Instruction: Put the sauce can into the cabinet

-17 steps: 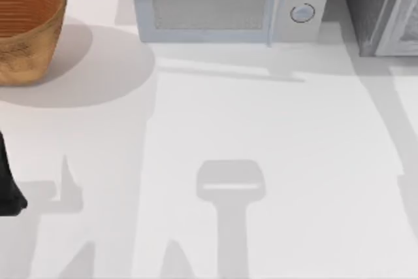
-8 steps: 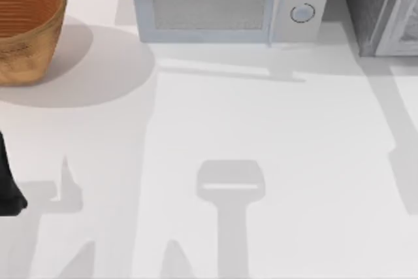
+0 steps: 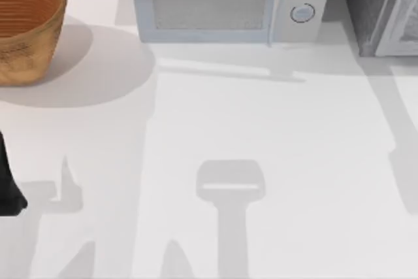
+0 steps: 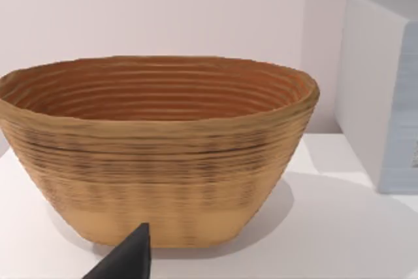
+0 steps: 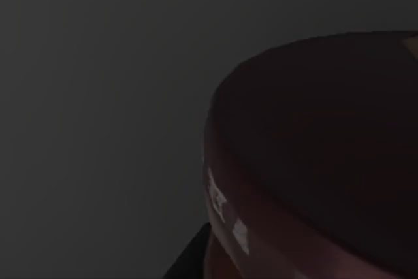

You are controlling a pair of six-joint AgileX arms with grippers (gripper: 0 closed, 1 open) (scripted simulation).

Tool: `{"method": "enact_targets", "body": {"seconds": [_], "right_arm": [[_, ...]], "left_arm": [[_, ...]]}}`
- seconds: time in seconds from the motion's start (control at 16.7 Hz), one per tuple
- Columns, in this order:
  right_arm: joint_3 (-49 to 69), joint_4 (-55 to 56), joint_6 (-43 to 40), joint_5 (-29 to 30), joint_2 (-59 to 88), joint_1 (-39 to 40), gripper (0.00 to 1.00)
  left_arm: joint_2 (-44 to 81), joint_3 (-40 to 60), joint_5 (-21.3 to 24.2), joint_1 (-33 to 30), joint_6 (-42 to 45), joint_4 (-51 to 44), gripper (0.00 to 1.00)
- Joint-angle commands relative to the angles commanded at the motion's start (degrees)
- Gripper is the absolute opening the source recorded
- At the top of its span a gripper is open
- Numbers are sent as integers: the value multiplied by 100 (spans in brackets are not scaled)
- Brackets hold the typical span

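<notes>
The cabinet, a dark grey speckled box with a lighter door panel, stands in the table's far right corner in the top view. The sauce can shows large at the right gripper in the right wrist view. My left arm shows as a black shape at the table's left edge, roughly mid-depth. In the left wrist view one dark fingertip of the left gripper points toward the woven basket, a short way from its base. The right wrist view is dark.
The brown woven basket sits at the far left. A pale microwave with two round knobs stands at the back centre, between basket and cabinet. An arm's shadow falls along the right edge of the white table.
The shadow at the table's right edge shifted up and a little leftward between one second and half a second ago, then stayed put. The left arm has not moved.
</notes>
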Motion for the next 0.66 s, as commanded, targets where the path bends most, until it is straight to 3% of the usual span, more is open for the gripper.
{"method": "enact_targets", "body": {"seconds": [0.3,0.66], "right_arm": [[0,0,0,0,0,0,98],[0,0,0,0,0,0,100]], "left_arm": [[0,0,0,0,0,0,100],[0,0,0,0,0,0,100]]}}
